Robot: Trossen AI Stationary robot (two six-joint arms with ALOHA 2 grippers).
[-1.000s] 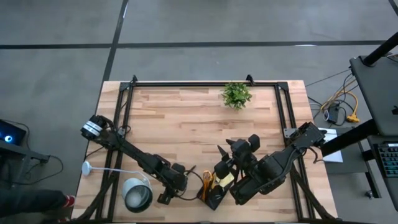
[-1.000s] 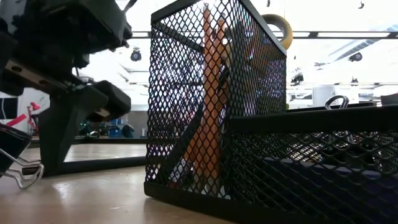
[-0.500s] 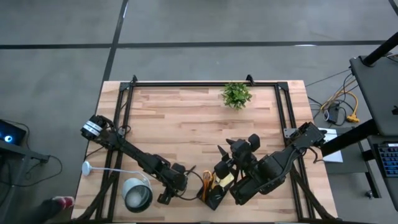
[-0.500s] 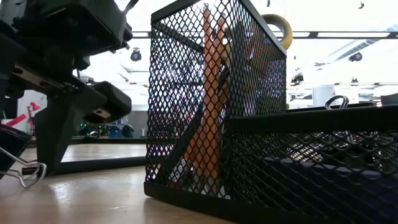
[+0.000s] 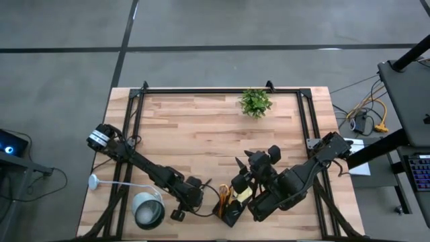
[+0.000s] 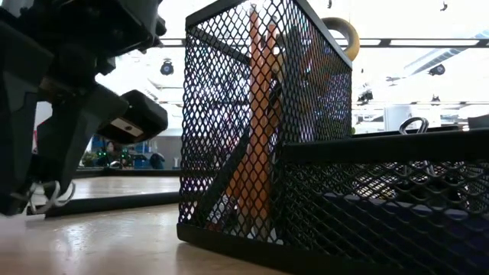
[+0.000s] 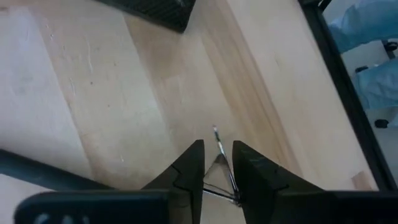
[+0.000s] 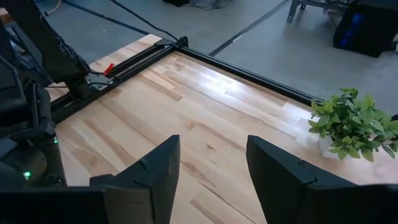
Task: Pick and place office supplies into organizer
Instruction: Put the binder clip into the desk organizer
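Low view: black wire-mesh organizer (image 6: 306,153) holds upright orange pencils (image 6: 256,114); left pincer (image 7: 217,163) grips a silver-handled binder clip (image 7: 219,163); right pincer (image 8: 211,165) gapes empty out of frame.

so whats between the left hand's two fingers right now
The wire handles of a small binder clip sit between the left hand's fingers, over bare wooden table. The left wrist view shows this best.
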